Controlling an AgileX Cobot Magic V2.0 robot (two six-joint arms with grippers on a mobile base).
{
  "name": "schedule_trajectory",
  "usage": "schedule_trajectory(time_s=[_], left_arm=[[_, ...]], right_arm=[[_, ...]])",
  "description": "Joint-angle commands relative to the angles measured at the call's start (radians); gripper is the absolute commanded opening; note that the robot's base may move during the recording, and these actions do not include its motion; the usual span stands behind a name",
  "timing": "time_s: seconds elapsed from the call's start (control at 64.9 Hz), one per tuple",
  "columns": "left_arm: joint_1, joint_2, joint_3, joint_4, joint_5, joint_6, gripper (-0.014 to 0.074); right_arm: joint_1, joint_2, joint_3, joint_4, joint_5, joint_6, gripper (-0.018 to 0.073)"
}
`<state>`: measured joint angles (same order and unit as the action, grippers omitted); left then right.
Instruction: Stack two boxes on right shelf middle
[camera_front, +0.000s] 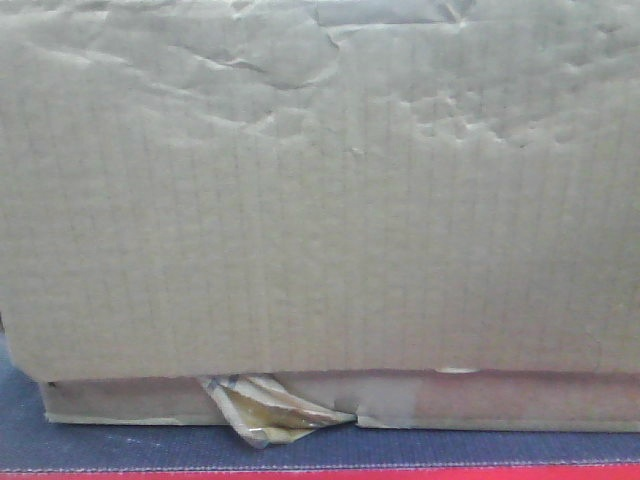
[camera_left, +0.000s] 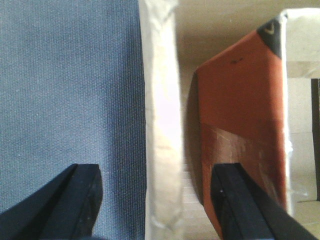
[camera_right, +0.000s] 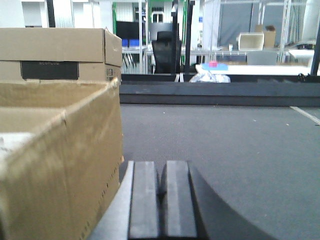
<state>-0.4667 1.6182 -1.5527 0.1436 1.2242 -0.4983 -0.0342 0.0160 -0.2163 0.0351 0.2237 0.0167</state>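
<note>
Left gripper (camera_left: 156, 172): jaws set wide; one black finger sits low left over the grey fabric surface (camera_left: 65, 90), the other low right inside a box. The pale box wall (camera_left: 161, 100) runs top to bottom between them and is not pinched yet.
Right gripper (camera_right: 161, 185): pads pressed together at bottom centre, holding nothing, just beside what I take to be the large box at the left of the frame.
Large box (camera_front: 320, 190): creased and dented, fills nearly all of the front view.
Thin flat box (camera_front: 480, 400): a strip along the bottom, lying under the large box, with torn yellowish tape (camera_front: 255, 410) hanging at lower centre-left.
Support: both stand on the grey fabric surface, whose red edge (camera_front: 320, 474) runs along the bottom.
Shelf: metal shelving far in the background of the right wrist view.
Box interior: an orange-brown panel (camera_left: 240, 100) right of centre; I cannot tell what it is.
Done: the boxes seem already one upon the other.
Left to do: grip, lift and place on the shelf; all appears yet to come.
</note>
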Motion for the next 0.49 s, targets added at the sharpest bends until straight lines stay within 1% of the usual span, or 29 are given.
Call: schedule_trajectory(time_s=[0.0, 0.154, 0.231, 0.293, 0.339, 0.4, 0.477], left_arm=[[0.005, -0.005, 0.0, -0.002, -0.003, 0.001, 0.0368], [0.005, -0.005, 0.0, -0.002, -0.003, 0.001, 0.0368], [0.005, -0.005, 0.0, -0.002, -0.003, 0.001, 0.0368], [0.005, -0.005, 0.0, -0.002, -0.003, 0.001, 0.0368], [0.005, -0.005, 0.0, -0.002, -0.003, 0.001, 0.0368], [0.005, -0.005, 0.0, -0.002, -0.003, 0.008, 0.0368], [0.005, -0.005, 0.0, -0.002, -0.003, 0.021, 0.0368]], right_arm=[[-0.004, 0.074, -0.137, 0.002, 0.182, 0.004, -0.0162], [-0.004, 0.31, -0.319, 0.007, 0.393, 0.004, -0.0162], [-0.004, 0.435, -0.418, 0.007, 0.538, 0.004, -0.0162], [-0.004, 0.525, -0.477, 0.007, 0.625, 0.004, -0.0162], [-0.004, 0.592, -0.512, 0.007, 0.658, 0.004, -0.0162], [-0.004, 0.655, -0.549, 0.009, 0.667, 0.004, -0.0162], [-0.004, 0.719, -0.574, 0.037, 0.691, 0.004, -0.0162]])
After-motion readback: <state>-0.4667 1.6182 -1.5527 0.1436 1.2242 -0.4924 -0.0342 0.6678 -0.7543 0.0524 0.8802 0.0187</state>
